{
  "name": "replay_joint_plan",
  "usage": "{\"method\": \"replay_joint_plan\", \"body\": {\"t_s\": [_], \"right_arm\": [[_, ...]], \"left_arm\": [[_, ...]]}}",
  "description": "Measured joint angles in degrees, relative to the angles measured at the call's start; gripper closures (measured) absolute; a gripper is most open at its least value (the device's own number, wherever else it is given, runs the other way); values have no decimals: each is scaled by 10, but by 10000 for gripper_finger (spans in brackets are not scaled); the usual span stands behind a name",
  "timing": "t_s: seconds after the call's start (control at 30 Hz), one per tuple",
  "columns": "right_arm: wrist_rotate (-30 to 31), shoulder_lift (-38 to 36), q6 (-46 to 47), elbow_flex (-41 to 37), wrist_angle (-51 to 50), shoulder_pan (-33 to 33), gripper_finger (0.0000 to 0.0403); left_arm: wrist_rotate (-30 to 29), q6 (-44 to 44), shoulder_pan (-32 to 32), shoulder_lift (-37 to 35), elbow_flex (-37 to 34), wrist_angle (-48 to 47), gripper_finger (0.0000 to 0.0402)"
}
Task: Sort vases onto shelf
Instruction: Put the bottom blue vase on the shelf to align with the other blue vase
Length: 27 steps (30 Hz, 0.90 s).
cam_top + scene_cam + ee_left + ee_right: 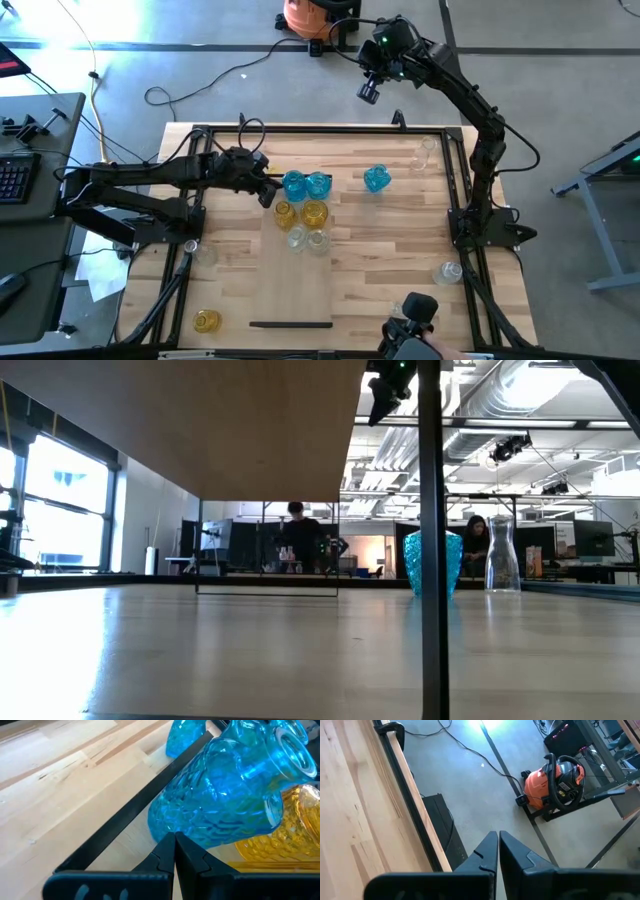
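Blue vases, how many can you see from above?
3: two side by side at the shelf's far end, by the left gripper; one alone farther right. None seems hidden.

The shelf (300,285), a pale smooth wood panel with a thin dark strip at each short end, stands raised above the tabletop, left of its middle. At its far end six vases stand clustered in pairs: two blue vases (305,185), two yellow vases (300,213) and two clear vases (307,240). Off the shelf, a third blue vase (376,179) stands to the right, a clear vase (424,152) nearer the far right corner, another clear vase (449,271) by the right edge, and a yellow vase (207,321) at the near left.
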Motion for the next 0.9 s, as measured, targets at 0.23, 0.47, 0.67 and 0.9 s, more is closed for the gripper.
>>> {"method": "replay_joint_plan", "body": {"t_s": [0.23, 0.47, 0.67, 0.9], "right_arm": [[0, 0, 0, 0, 0, 0, 403], [0, 0, 0, 0, 0, 0, 403], [-3, 0, 3, 0, 0, 0, 403], [-3, 0, 4, 0, -13, 0, 403]], "left_arm": [[3, -1, 0, 0, 0, 0, 401], [3, -1, 0, 0, 0, 8, 401], [3, 0, 0, 0, 0, 13, 401], [-64, 9, 0, -32, 0, 0, 401]]}}
